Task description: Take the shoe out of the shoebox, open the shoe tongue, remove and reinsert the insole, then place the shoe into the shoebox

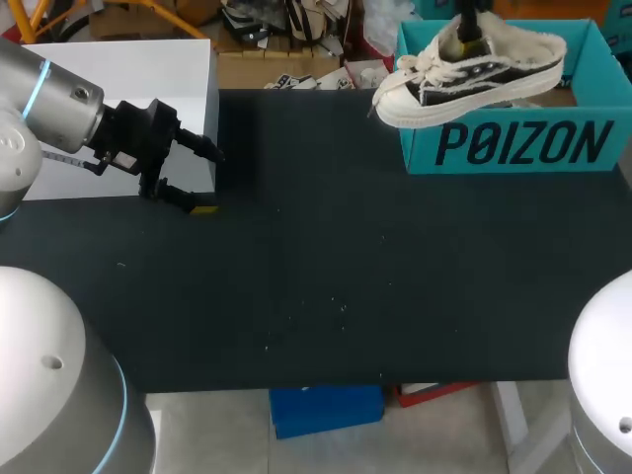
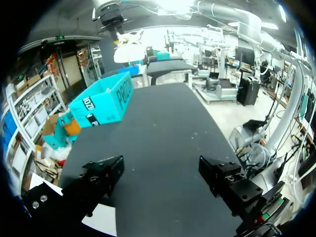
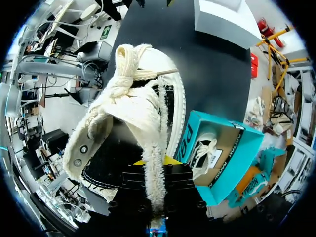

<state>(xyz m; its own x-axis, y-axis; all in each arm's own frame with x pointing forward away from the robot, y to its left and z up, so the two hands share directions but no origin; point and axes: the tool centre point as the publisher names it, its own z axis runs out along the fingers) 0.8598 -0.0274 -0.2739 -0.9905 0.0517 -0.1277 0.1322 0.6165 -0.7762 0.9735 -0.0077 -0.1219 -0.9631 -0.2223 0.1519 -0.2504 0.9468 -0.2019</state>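
A black-and-white canvas shoe with cream laces hangs in the air over the front wall of the teal shoebox at the table's far right. My right gripper is shut on the shoe's cream upper edge from above. In the right wrist view the gripper pinches that frayed cream edge of the shoe, toe pointing away; the shoebox below holds a second shoe. My left gripper stands open and empty at the far left. Its wrist view shows the spread fingers, shoebox and hanging shoe far ahead.
A white box lies at the table's far left, right beside my left gripper, and also shows as a white box in the right wrist view. The black tabletop stretches between the two arms.
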